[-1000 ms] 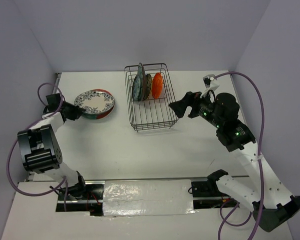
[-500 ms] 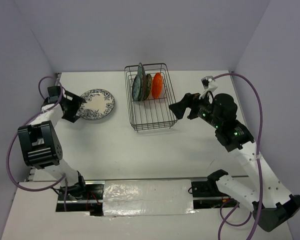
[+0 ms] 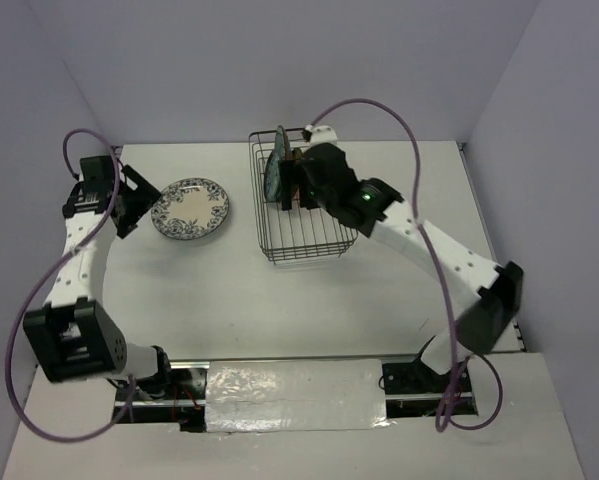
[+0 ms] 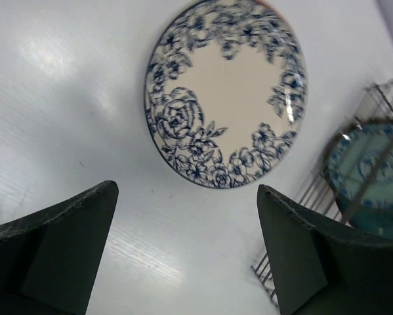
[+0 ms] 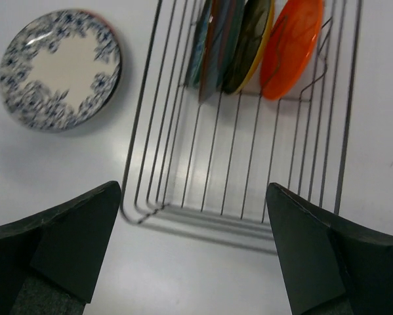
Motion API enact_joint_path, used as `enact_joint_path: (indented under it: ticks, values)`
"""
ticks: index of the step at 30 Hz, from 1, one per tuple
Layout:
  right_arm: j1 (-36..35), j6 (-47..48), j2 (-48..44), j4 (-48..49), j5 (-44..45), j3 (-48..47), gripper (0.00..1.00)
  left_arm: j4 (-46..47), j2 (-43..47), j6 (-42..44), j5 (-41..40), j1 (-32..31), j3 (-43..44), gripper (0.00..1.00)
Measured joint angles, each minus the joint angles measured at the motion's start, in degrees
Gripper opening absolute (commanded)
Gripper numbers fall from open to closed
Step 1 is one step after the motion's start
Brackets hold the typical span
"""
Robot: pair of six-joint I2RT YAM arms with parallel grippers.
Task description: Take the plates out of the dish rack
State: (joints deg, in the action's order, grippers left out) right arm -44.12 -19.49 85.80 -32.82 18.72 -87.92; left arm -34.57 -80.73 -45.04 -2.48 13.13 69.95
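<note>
A white-and-blue floral plate [image 3: 190, 208] [image 4: 226, 92] [image 5: 60, 69] lies flat on the table left of the dish rack [image 3: 301, 255] [image 5: 144, 131]; a red edge peeks from under it. My left gripper [image 3: 137, 203] [image 4: 186, 190] is open just left of that plate, holding nothing. In the rack, several plates stand on edge at the far end: a teal one [image 5: 199, 39] [image 3: 275, 165], a dark one with a yellow rim [image 5: 252, 39] and an orange one [image 5: 291, 46]. My right gripper [image 3: 304, 185] [image 5: 193, 190] hovers open above the rack's near end.
The rack's near half holds only bare wires. White table lies in front of the rack and between it and the floral plate. Grey walls close in the back and sides. The right arm's forearm [image 3: 429, 245] stretches across the table's right half.
The left gripper opened, let go of the floral plate and drew back to the left. The right arm swung left from beside the rack to over it.
</note>
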Motion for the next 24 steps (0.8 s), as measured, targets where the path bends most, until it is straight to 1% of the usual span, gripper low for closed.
enact_joint_path:
  ticks: [2, 4, 5, 8, 9, 11, 12, 14, 15, 20, 22, 24]
  values:
    - [-0.79, 0.11, 7.41, -1.99, 4.92, -7.63, 0.98, -0.17, 5.68, 4.44, 0.61, -0.85, 0.02, 0.99]
    - [-0.92, 0.55, 14.23, -2.19, 9.09, -14.29, 0.97, -0.24, 10.86, 8.59, 0.96, -2.75, -0.26, 1.00]
    - [-1.01, 0.90, 18.03, -3.89, 11.78, -18.47, 0.95, 0.09, 13.97, 10.75, 0.96, -4.48, -1.16, 0.99]
    - [-1.03, 2.62, 29.14, -4.81, 17.81, -30.64, 0.86, 1.36, 23.93, 15.17, 0.04, -8.31, -8.28, 0.99]
    - [-1.03, 3.34, 32.04, -4.70, 19.61, -33.64, 0.79, 1.81, 27.12, 16.04, -0.52, -8.92, -11.45, 1.00]
    - [-1.09, 5.55, 37.09, -4.50, 22.97, -38.56, 0.72, 0.46, 32.17, 16.94, -2.56, -9.51, -16.41, 0.99]
    - [-1.11, 6.71, 39.06, -4.04, 24.33, -40.17, 0.67, -1.07, 33.48, 17.42, -3.93, -9.88, -17.20, 1.00]
    - [-1.14, 9.55, 41.77, -2.99, 26.27, -41.88, 0.64, -1.86, 34.51, 17.90, -6.75, -10.64, -17.35, 1.00]
    - [-1.14, 11.02, 42.80, -2.05, 27.21, -42.29, 0.61, -1.64, 34.58, 17.99, -7.69, -10.86, -17.35, 1.00]
    - [-1.11, 16.94, 47.69, 2.73, 32.30, -45.62, 0.54, -1.44, 34.36, 18.14, -9.20, -11.10, -17.35, 1.00]
    - [-1.11, 18.56, 49.09, 4.57, 34.38, -45.86, 0.49, -1.44, 34.36, 18.18, -9.22, -11.13, -17.35, 1.00]
    - [-0.92, 19.10, 50.40, 5.70, 35.82, -46.03, 0.40, -1.40, 34.36, 18.23, -9.20, -11.15, -17.35, 0.99]
